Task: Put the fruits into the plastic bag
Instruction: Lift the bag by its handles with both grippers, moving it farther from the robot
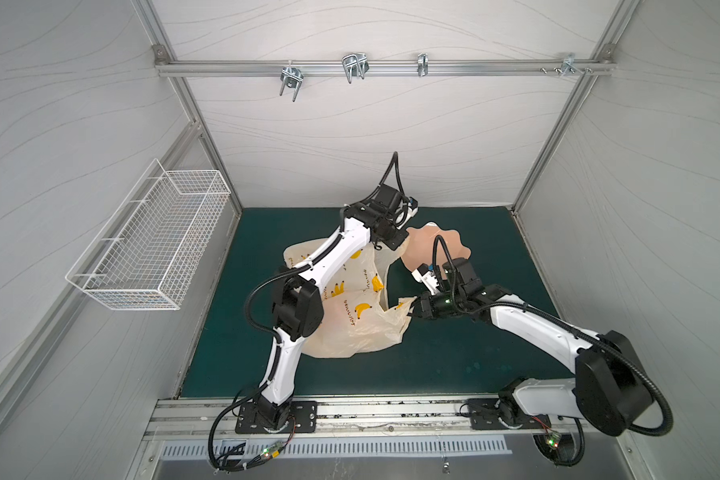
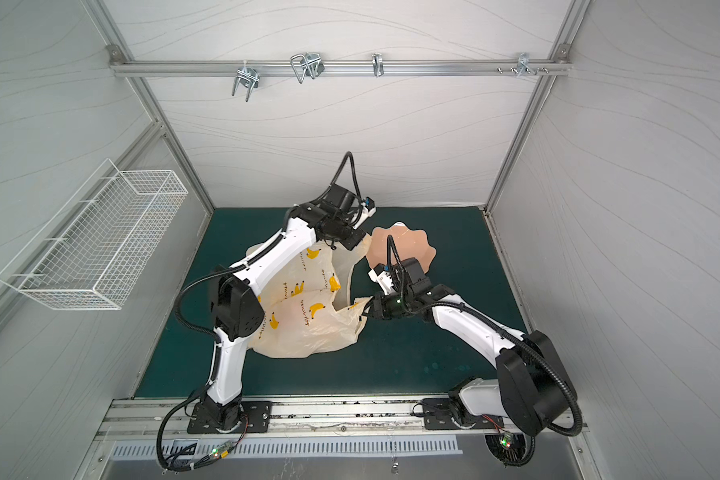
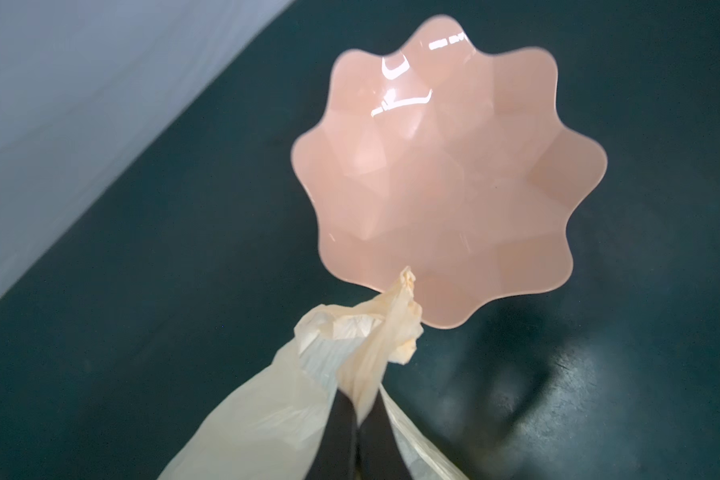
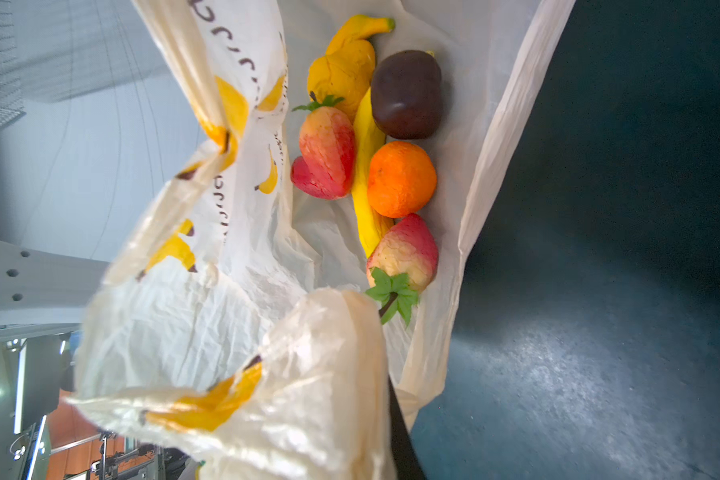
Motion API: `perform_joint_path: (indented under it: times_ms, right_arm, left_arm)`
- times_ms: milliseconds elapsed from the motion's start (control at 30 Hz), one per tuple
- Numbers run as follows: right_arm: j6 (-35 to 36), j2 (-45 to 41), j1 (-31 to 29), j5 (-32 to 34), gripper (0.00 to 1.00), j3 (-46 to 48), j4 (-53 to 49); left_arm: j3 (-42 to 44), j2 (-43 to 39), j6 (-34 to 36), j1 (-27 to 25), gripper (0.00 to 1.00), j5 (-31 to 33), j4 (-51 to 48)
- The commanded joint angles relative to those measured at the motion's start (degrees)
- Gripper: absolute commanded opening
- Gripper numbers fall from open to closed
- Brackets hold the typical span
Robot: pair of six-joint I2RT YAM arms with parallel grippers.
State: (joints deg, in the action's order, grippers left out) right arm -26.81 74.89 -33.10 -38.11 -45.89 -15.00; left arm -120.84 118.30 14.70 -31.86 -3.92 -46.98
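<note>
Bag [image 1: 362, 332] clamped: left gripper [image 3: 356, 409], right gripper [image 1: 413, 309]

I see left gripper [image 3: 358, 405], black fingers [image 3: 344, 432] pinched on bunched cream crinkly plastic bag [image 3: 267, 415]; glossy pale pink scalloped dish [image 3: 445, 174] just beyond, on dark green mat [image 3: 184, 291].

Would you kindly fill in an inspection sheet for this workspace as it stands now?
Surface: dark green mat, bare beyond bag and dish.
Job's things: plastic bag lies open; inside, banana, orange, lemon, dark brown fruit, strawberries.
Clutter: pink dish beside the bag, nothing in it.
End effectors: left end effector shut on a bag handle; right end effector shut on the bag's opposite edge.
Cables: black conduits loop off both arms, none visibly snagged.
Surroundings: white wire basket on the left wall, metal hooks on the back rail.
</note>
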Motion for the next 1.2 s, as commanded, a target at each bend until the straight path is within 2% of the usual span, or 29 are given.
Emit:
perform_joint_path:
  times_ms: [0,367,533,667,733,833,933,1033,1167]
  right_arm:
    - [-0.85,-2.15,-0.31,0.13,0.00,-5.72,-3.78]
    - [-3.94,3.84,-1.71,0.21,0.00,-36.97,-9.15]
    - [-5.17,7.20,-3.82,0.97,0.00,-49.12,-6.78]
    - [-6.69,7.52,-6.54,0.95,0.00,-49.70,-0.56]
    - [-4.55,8.23,-7.82,3.54,0.00,-48.48,-2.15]
    - [-4.48,10.91,-7.87,2.97,0.00,-47.50,-8.28]
    - [-3.58,8.86,-8.39,5.70,0.00,-43.46,-8.42]
    - [-0.79,6.74,-8.05,9.01,0.00,-42.03,-9.57]
    - [0.74,7.20,-5.59,6.55,0.00,-43.78,-12.60]
  left_arm:
    - [-1.17,-8.50,-3.02,4.64,0.00,-0.50,2.13]
    - [-3.27,-25.76,-17.30,22.73,0.00,-4.79,6.57]
    - [0.26,-31.95,-19.07,28.67,0.00,-5.28,7.02]
    - [10.20,-36.99,-21.07,32.29,0.00,-4.35,9.60]
    - [18.00,-39.38,-22.44,33.52,0.00,-2.70,10.65]
    - [25.40,-41.64,-24.27,34.49,0.00,-2.46,10.97]
    - [29.11,-42.74,-25.50,34.49,0.00,-1.96,10.17]
    - [32.63,-44.13,-27.60,34.49,0.00,-4.58,11.76]
    - [35.39,-45.38,-29.19,34.49,0.00,-5.66,12.12]
